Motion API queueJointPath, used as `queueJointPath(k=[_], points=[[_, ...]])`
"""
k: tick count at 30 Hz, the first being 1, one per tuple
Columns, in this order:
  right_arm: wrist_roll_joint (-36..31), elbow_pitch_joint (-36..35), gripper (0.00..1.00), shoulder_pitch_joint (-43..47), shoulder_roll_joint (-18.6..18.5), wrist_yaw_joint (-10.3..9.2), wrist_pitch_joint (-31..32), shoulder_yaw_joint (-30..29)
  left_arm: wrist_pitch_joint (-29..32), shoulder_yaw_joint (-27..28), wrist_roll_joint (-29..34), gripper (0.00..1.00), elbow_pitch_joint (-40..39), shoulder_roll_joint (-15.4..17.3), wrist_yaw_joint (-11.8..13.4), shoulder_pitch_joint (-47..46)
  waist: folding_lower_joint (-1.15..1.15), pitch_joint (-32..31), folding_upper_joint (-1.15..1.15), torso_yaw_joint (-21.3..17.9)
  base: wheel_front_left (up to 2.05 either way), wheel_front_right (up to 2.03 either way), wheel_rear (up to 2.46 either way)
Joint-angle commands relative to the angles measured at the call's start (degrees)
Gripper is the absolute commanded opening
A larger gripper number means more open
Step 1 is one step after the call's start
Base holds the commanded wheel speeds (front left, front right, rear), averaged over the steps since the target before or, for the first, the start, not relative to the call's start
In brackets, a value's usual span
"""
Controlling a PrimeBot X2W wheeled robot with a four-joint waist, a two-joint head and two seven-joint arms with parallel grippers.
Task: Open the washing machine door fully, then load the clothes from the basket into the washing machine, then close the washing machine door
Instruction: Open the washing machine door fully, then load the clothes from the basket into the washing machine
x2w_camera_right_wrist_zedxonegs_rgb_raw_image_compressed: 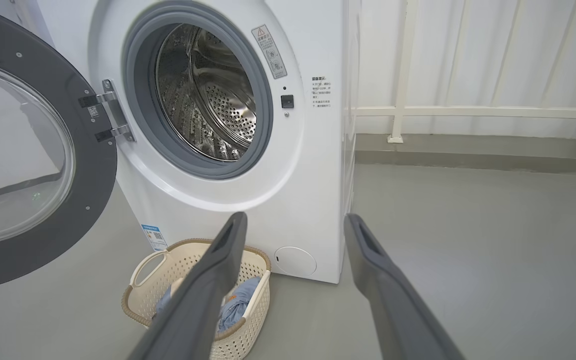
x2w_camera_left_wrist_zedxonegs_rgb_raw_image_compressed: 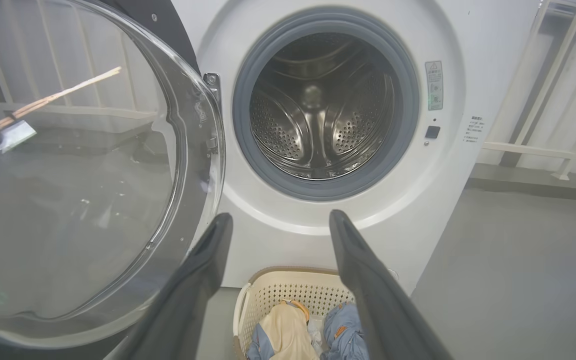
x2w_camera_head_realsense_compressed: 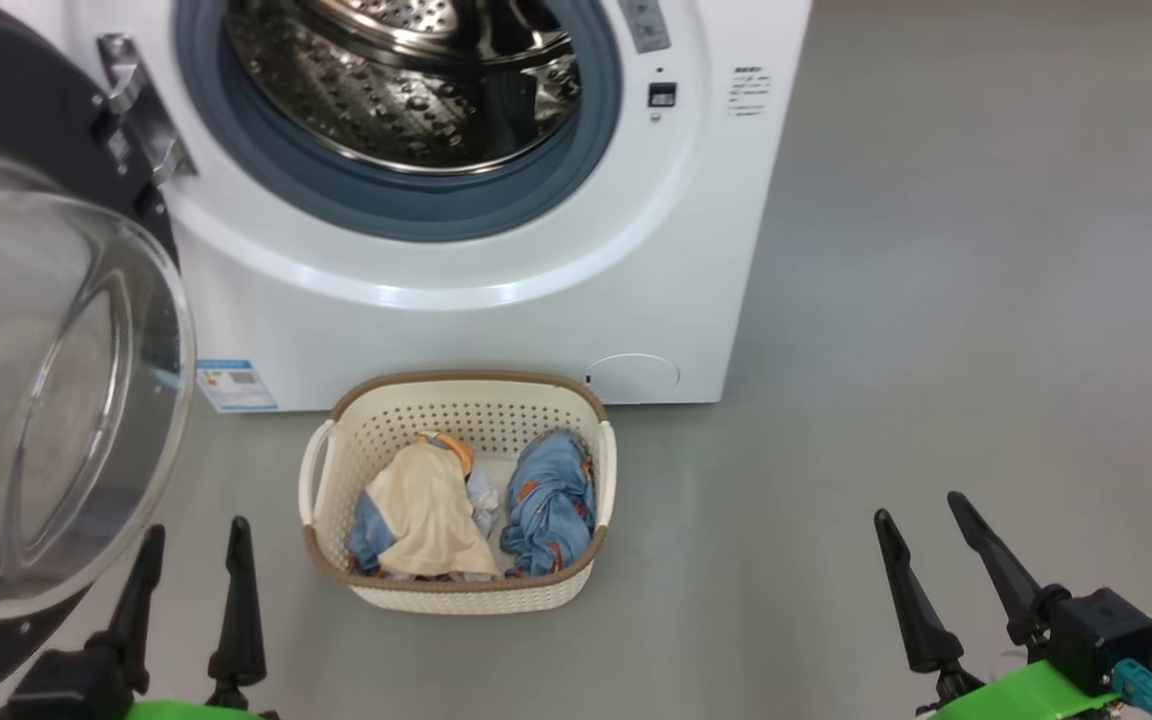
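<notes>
Now, washing machine door (x2w_camera_head_realsense_compressed: 36,400): stands wide open at 9 o'clock of the drum (x2w_camera_head_realsense_compressed: 406,90), so loading looks like the step in hand.
Basket (x2w_camera_head_realsense_compressed: 466,382): on the floor (x2w_camera_head_realsense_compressed: 936,300) at 6 o'clock of the washing machine (x2w_camera_head_realsense_compressed: 496,320), just beside its front.
Load: cream garment (x2w_camera_head_realsense_compressed: 431,510) and light blue garment (x2w_camera_head_realsense_compressed: 551,500) lie crumpled side by side inside the basket.
Handling: probably light, limp and apt to trail, so pinch a raised fold at the top of each heap.
Left end effector (x2w_camera_head_realsense_compressed: 196,530): fingers apart, empty, at 8 o'clock of the basket.
Right end effector (x2w_camera_head_realsense_compressed: 918,508): fingers apart, empty, at 3 o'clock, well apart.
In the way: the door's bulging glass crowds the left arm, and the basket rim and gasket (x2w_camera_head_realsense_compressed: 396,215) could snag dangling cloth.
</notes>
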Motion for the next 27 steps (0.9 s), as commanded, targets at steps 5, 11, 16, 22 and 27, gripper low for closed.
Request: queueJointPath(k=[5,11,16,22,27], points=[[-0.14,-2.39,1.0,0.94,0.05,0.09,-0.69,1.5,-0.36,1.45,0.4,1.0,-0.72,1.74,-0.27,0.96,0.0,-1.58,0.0,-2.73,0.0,0.0,0.0],[-0.99,-2.75,1.0,2.18,0.4,0.09,-0.69,0.64,-0.36,1.34,-0.27,1.0,-0.73,1.32,-0.28,3.01,0.0,-2.71,0.0,-3.46,0.0,0.0,0.0],[-2.08,-3.38,1.0,2.67,0.84,0.09,-0.69,-0.33,-0.36,1.79,-0.29,1.0,-0.21,1.3,-0.16,2.92,0.0,-3.34,0.0,-3.19,0.0,0.0,0.0],[-2.91,-3.39,1.0,2.75,1.42,0.09,-0.69,-1.2,-0.36,2.09,0.31,1.0,0.41,1.47,0.12,2.6,0.0,-3.65,0.0,-2.45,0.0,0.0,0.0],[-3.26,-3.18,1.0,2.58,1.86,0.09,-0.69,-1.68,-0.36,2.04,0.64,1.0,0.59,1.5,0.1,2.23,0.0,-3.45,0.0,-1.91,0.0,0.0,0.0]])
